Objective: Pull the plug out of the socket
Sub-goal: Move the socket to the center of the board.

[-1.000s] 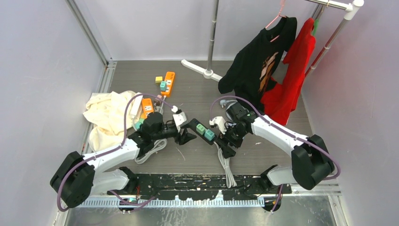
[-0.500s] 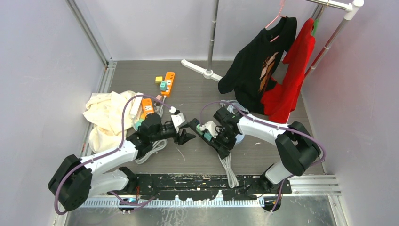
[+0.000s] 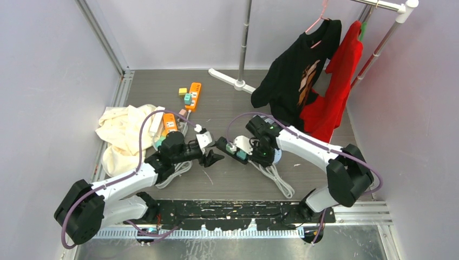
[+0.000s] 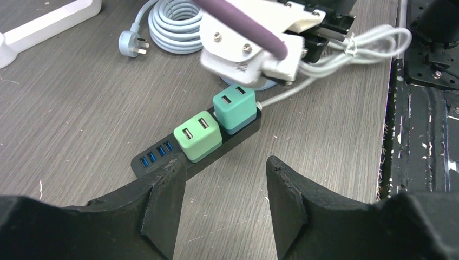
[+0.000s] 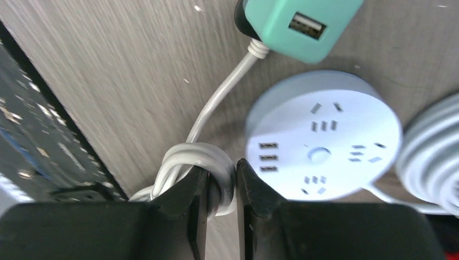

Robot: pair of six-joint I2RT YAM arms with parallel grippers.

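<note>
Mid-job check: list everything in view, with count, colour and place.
black power strip: 1, black with blue USB ports, centre
USB charger plugs: 2, green and teal, side by side in the strip
white cord bundle: 1, white, trailing from the strip's end
round socket hub: 1, pale blue-white, beside that cord
coiled cable: 1, pale grey, next to the hub
orange power strips: 2, orange, far left of centre
cream cloth: 1, cream, far left
garment rack: 1, silver, back
garments: 2, black and red, hung on the rack
left tool: 1, black, open, facing the strip
right tool: 1, black, shut on the cord bundle
</note>
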